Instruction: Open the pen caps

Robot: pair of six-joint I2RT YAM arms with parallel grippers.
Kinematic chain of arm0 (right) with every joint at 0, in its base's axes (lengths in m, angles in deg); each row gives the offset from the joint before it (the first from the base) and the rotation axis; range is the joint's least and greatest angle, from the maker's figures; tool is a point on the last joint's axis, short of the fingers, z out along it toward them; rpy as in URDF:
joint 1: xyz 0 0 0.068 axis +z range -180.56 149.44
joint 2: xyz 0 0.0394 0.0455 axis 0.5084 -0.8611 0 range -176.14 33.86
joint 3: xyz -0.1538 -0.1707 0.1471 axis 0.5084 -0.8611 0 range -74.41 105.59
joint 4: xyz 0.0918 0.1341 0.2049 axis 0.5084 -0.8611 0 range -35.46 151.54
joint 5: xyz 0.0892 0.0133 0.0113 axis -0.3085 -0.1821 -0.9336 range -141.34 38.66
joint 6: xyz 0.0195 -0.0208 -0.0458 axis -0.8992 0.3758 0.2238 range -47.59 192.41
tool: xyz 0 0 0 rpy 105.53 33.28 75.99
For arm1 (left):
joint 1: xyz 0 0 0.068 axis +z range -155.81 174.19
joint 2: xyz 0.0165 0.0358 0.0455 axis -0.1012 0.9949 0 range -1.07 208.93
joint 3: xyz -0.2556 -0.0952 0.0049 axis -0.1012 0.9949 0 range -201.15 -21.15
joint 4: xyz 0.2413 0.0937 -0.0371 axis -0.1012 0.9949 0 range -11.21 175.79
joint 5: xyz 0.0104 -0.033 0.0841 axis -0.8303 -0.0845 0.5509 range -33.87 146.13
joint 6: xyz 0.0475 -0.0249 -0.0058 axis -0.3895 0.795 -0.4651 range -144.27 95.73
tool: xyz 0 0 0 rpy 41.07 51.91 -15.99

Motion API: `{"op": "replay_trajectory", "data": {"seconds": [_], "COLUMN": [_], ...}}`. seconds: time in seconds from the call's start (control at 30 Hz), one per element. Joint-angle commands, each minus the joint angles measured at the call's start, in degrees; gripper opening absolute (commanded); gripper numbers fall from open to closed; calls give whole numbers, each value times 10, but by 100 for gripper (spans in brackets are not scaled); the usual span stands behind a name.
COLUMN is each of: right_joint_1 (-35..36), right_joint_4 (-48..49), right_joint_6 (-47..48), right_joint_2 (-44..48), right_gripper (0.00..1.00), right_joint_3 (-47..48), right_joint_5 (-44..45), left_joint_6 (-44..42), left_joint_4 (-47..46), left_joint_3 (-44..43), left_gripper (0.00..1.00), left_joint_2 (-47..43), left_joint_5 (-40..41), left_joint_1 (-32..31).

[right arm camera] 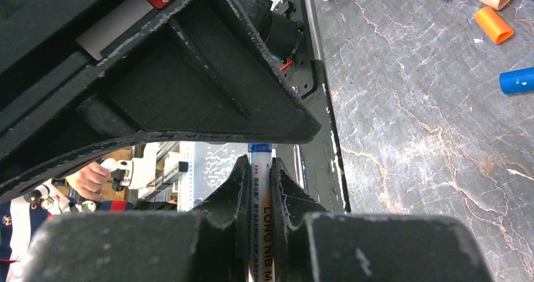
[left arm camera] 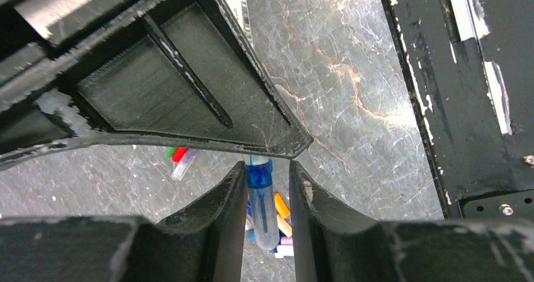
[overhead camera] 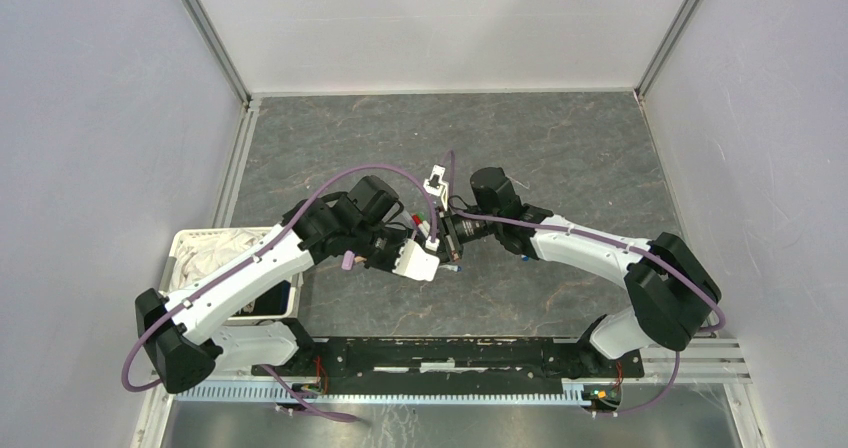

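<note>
My right gripper [right arm camera: 257, 163] is shut on a white pen barrel [right arm camera: 259, 200] printed "LONG NIB", its blue end toward the left arm. In the left wrist view a translucent blue pen cap [left arm camera: 261, 194] lies between the fingers of my left gripper [left arm camera: 267, 167]. It touches the left finger, and a narrow gap shows at the right finger. In the top view both grippers meet at the table's middle: the left gripper [overhead camera: 443, 256] and the right gripper [overhead camera: 441, 231]. Loose caps lie below: orange [left arm camera: 281, 205], red and green [left arm camera: 176, 153], and in the right wrist view orange [right arm camera: 493, 25] and blue [right arm camera: 516, 80].
A white basket [overhead camera: 178, 240] holding a white cloth stands at the near left, beside the left arm. A black base rail [overhead camera: 450, 353] runs along the near edge. Grey walls enclose the marbled table [overhead camera: 560, 148]. A lilac cap [overhead camera: 347, 261] lies by the left arm.
</note>
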Motion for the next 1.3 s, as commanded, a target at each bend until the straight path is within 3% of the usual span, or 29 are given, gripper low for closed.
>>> {"op": "replay_trajectory", "data": {"seconds": [0.0, 0.37, 0.5, 0.57, 0.67, 0.83, 1.07, 1.27], "right_joint_1": [2, 10, 12, 13, 19, 24, 36, 37], "right_joint_4": [32, 43, 47, 53, 66, 99, 104, 220], "right_joint_6": [-8, -23, -28, -34, -44, -80, -97, -182], "right_joint_2": [0, -17, -26, -32, -43, -69, -113, -136], "right_gripper": [0, 0, 1, 12, 39, 45, 35, 0], "right_joint_3": [24, 35, 41, 42, 44, 59, 107, 109], "right_joint_5": [-20, -32, -31, -34, -42, -60, -67, -48], "left_joint_6": [-32, -43, -58, -65, -89, -103, -114, -96], "left_joint_4": [-7, -14, -14, -13, -6, 3, 3, -11], "left_joint_3": [5, -4, -1, 1, 6, 11, 11, 5], "left_gripper": [38, 37, 18, 9, 3, 2, 2, 2], "left_joint_2": [-9, -3, -12, -16, -23, -27, -32, -30], "left_joint_5": [19, 17, 19, 19, 21, 21, 24, 17], "left_joint_1": [-5, -20, -24, -25, -29, -37, -47, -50]}}
